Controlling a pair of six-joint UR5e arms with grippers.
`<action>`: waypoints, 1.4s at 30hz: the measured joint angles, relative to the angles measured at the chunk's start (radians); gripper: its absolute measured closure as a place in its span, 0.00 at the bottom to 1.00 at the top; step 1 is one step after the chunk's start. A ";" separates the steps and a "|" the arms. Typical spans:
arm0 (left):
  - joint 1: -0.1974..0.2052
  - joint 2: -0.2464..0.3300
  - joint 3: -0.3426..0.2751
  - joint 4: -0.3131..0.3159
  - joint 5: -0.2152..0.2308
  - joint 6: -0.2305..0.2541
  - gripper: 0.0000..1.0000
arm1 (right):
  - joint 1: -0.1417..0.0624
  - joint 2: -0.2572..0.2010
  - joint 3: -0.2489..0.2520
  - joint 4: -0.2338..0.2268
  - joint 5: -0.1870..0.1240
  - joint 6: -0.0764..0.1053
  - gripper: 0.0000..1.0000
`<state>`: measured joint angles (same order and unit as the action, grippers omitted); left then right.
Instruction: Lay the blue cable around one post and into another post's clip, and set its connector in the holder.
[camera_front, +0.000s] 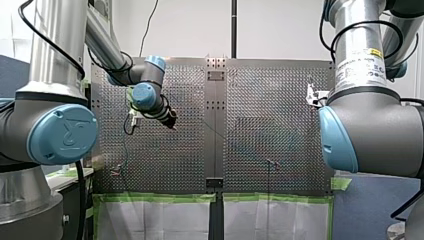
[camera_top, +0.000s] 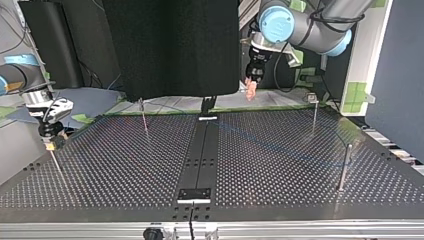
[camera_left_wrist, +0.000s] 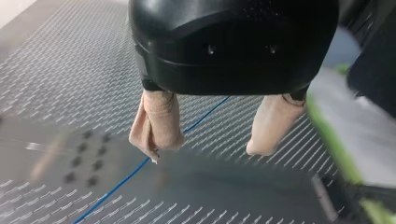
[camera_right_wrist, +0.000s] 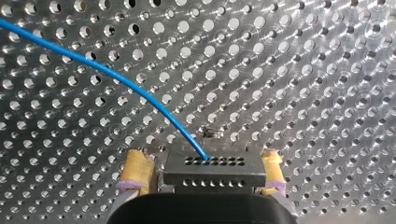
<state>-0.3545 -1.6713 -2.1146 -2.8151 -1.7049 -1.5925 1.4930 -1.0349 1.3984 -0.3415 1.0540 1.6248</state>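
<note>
In the front view, my left gripper (camera_front: 171, 119) hangs above the perforated metal table (camera_front: 270, 115). It is too small there to tell how its fingers stand. My right arm's bulky elbow fills the side of the view and hides most of its gripper.

The top view shows both. My left gripper (camera_top: 250, 92) points down with pale beige tips near the table's far edge. My right gripper (camera_top: 49, 141) sits low over the table (camera_top: 125, 165), with a thin upright metal post (camera_top: 56, 162) just below it. A thin blue cable (camera_top: 280, 147) shows only as a faint line across the plate, between the two grippers. Whether it touches any post cannot be told.

The left wrist view settles what the wider views leave open. The beige padded fingers (camera_left_wrist: 156, 121) of my left gripper (camera_left_wrist: 205, 151) stand wide apart with nothing between them. The blue cable (camera_left_wrist: 126, 179) lies on the table under them, passing just beside one fingertip and touching neither.

Only the right wrist view shows the cable's end. My right gripper (camera_right_wrist: 204, 163) has its yellow pads (camera_right_wrist: 137, 170) closed against the two ends of a dark rectangular connector with rows of small holes (camera_right_wrist: 212, 175). The blue cable (camera_right_wrist: 93, 67) leaves the connector's upper face and arcs away ahead of the gripper over the perforated table (camera_right_wrist: 303, 70).
</note>
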 joint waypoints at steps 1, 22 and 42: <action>-0.008 -0.008 -0.008 0.007 0.006 0.000 0.00 | 0.000 0.000 0.000 -0.001 0.000 0.000 0.01; -0.187 -0.159 -0.187 0.187 0.030 0.013 0.00 | -0.004 0.000 0.000 -0.017 0.000 0.006 0.01; -0.251 -0.161 -0.328 0.385 0.013 0.009 0.00 | -0.004 0.000 0.000 -0.024 0.000 0.006 0.01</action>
<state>-0.6058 -1.8320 -2.4429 -2.4303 -1.6915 -1.5837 1.4889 -1.0350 1.3985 -0.3653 1.0540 1.6309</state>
